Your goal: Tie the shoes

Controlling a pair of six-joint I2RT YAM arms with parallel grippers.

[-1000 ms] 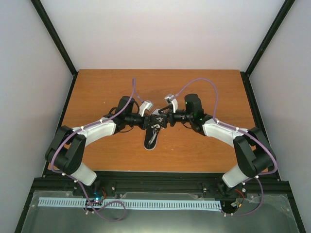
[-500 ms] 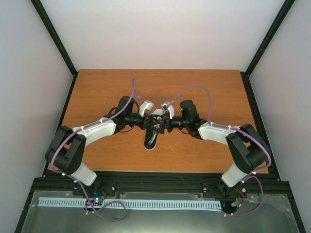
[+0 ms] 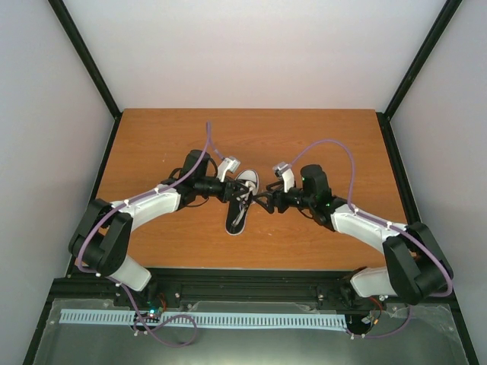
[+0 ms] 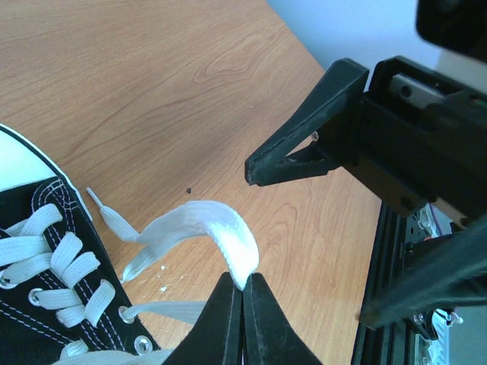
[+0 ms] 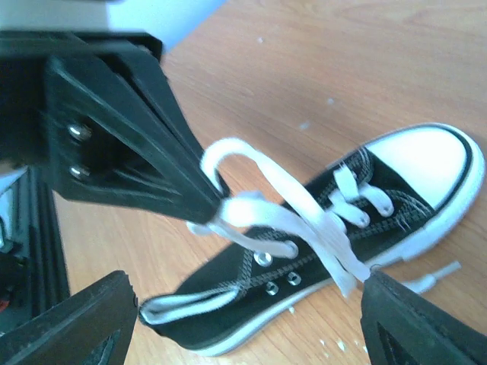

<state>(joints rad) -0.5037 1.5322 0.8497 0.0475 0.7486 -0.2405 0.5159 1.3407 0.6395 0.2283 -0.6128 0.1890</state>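
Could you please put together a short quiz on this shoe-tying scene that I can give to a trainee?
1. True or false: the left pincer is shut on a loop of flat white lace.
2. In the overhead view, the white rubber toe cap of the small black canvas sneaker points toward the picture's: A) top B) bottom C) left.
3. Fill in: the right pincer is ____.
Key: 1 true; 2 A; 3 open.
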